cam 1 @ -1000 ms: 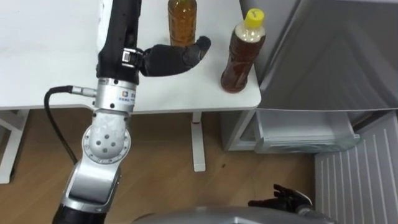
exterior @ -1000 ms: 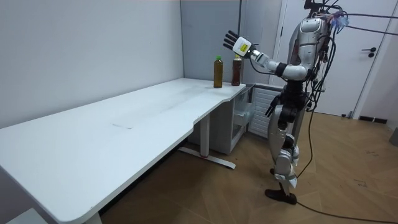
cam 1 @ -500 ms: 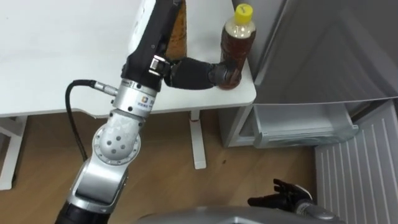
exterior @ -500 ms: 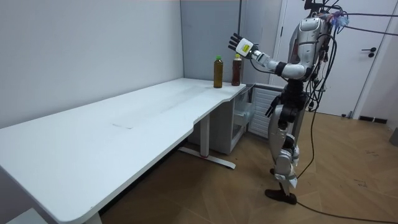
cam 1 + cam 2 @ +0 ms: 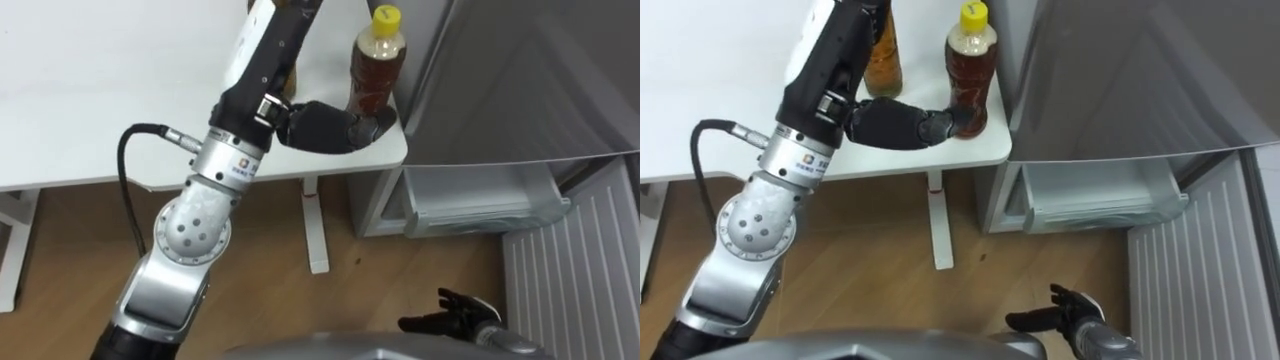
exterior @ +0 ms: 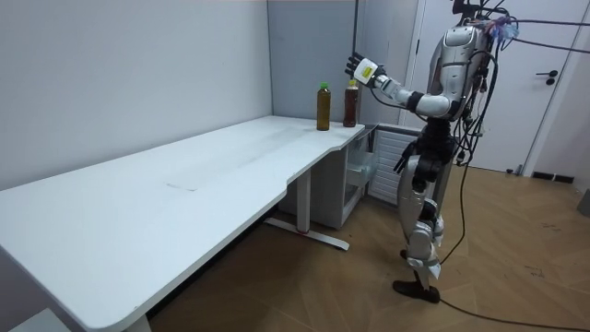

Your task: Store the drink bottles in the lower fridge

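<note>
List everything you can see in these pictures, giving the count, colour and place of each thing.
yellow-capped bottle: one, brown drink, on the table corner next to the fridge
green-capped bottle: one, amber drink, on the table beside the first
table: one, white, along the wall
fridge: one, grey, right of the table, lower door swung open
lower drawer: one, pale, in the open lower compartment
floor: one, brown wood
door: one, white, at the room view's right
left hand: one, dark, open, raised over the table near the yellow-capped bottle's top
right hand: one, dark, open, hanging low over the floor
</note>
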